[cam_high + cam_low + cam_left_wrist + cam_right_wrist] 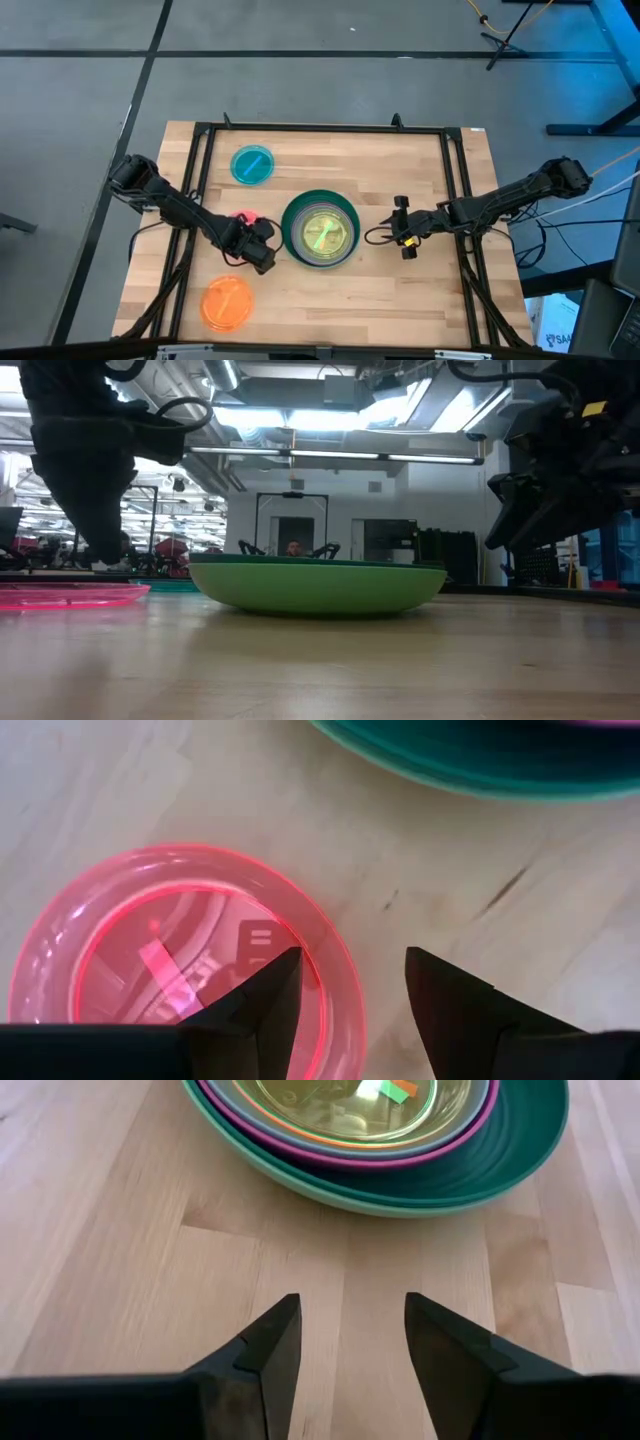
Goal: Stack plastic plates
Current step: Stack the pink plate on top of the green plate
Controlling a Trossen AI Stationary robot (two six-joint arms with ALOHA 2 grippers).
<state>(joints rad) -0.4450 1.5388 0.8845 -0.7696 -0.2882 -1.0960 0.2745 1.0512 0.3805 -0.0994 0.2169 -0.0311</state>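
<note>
A stack of plates (320, 232) sits mid-table: mint green at the bottom, then dark green, magenta, pale blue, an orange rim and lime on top (360, 1105). A small red-pink plate (180, 960) lies flat left of the stack, mostly hidden under my left arm in the high view (243, 217). A cyan plate (251, 165) and an orange plate (228, 303) lie apart on the wood. My left gripper (350, 985) is open just over the red-pink plate's rim, one finger inside it and one outside. My right gripper (350, 1330) is open over bare wood right of the stack.
A black metal frame (320, 128) runs around the table's far and side edges. Bare wood lies between the stack and my right gripper (403, 228), and along the near edge right of the orange plate. The room shows beyond the table in the low view.
</note>
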